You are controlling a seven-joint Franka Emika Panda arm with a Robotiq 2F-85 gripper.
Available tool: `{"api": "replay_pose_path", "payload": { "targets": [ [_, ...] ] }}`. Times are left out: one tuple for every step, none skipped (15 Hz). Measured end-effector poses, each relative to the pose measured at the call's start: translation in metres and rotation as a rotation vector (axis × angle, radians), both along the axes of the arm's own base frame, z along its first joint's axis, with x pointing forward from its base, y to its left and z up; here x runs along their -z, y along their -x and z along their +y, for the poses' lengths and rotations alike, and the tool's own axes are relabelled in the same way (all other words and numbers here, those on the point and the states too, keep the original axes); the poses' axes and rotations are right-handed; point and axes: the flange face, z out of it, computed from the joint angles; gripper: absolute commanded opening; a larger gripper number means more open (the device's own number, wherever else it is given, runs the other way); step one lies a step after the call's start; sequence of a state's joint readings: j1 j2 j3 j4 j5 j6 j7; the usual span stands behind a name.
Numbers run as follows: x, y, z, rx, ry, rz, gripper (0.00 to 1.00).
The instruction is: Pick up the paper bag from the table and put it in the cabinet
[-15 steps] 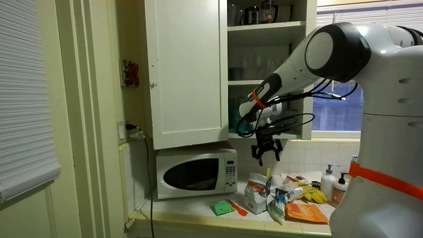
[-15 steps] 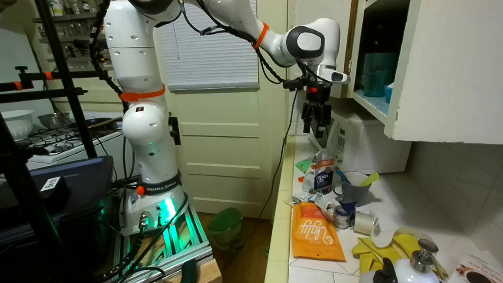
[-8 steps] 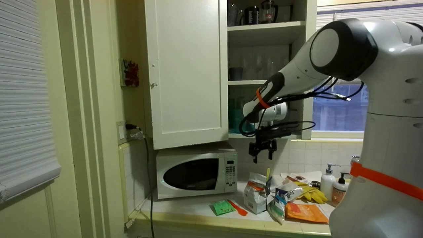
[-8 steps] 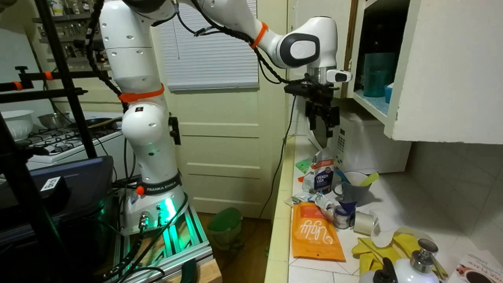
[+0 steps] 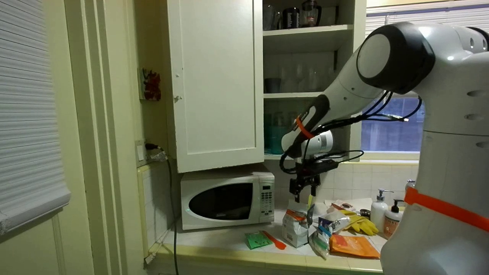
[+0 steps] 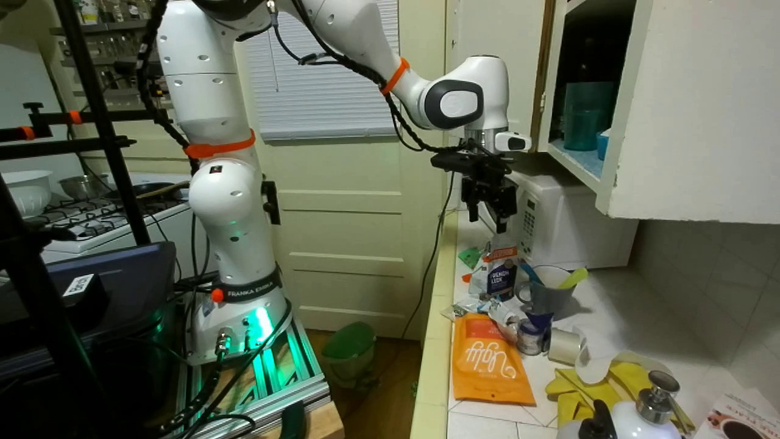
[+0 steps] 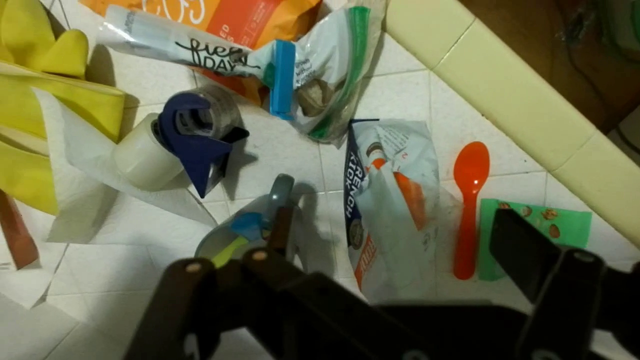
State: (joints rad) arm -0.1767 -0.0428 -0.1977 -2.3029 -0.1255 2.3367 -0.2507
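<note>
The jaws of the black two-fingered gripper (image 5: pixel 305 194) are parted and hold nothing; they hover just above the crumpled whitish paper bag with red-orange and dark blue print (image 7: pixel 400 215), and whether a tip brushes its top I cannot tell. The fingers (image 7: pixel 522 250) point down, and in the wrist view one shows to the left of the bag and one to the right, presumably so that they can straddle its narrow top and squeeze across it. The bag stands upright, ungrasped, on the pale tiled countertop (image 5: pixel 214 238), a handy pose for a pinch from above, though thin paper will likely crumple.

A round grey mug (image 6: pixel 548 300) stands beside it, on the left in the wrist view, and seems the likeliest thing for a finger to bump; a red-orange plastic spoon (image 7: pixel 467 215) and a flat green packet (image 7: pixel 567 222) lie to the right.

Farther out, in an exterior view, a boxy white microwave (image 5: pixel 229 202) stands to the left and a flat orange pouch (image 5: pixel 353 246) lies to the right, near the front edge. Above, the tall white-painted cabinet (image 5: pixel 305 29) has its flat door (image 5: pixel 219 88) swung out to the left, probably so that the bag can go straight onto a shelf (image 5: pixel 284 96) once lifted
</note>
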Motion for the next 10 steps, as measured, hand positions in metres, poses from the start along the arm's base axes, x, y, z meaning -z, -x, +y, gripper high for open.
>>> {"api": "replay_pose_path", "payload": {
  "targets": [
    [0.005,-0.001,0.004,0.014,0.015,0.015,1.00],
    [0.008,-0.002,0.007,0.024,0.024,0.023,1.00],
    [0.011,-0.003,0.009,0.029,0.028,0.028,1.00],
    [0.012,-0.003,0.009,0.029,0.028,0.029,1.00],
    [0.010,-0.006,0.009,0.023,0.025,0.005,1.00],
    [0.007,-0.009,0.008,0.016,0.026,-0.038,1.00],
    [0.005,-0.012,0.008,0.007,0.019,-0.084,1.00],
    [0.003,-0.014,0.007,-0.002,0.005,-0.129,1.00],
    [0.003,-0.014,0.006,-0.013,-0.009,-0.169,1.00],
    [0.005,-0.014,0.005,-0.021,-0.028,-0.201,1.00]
  ]
}}
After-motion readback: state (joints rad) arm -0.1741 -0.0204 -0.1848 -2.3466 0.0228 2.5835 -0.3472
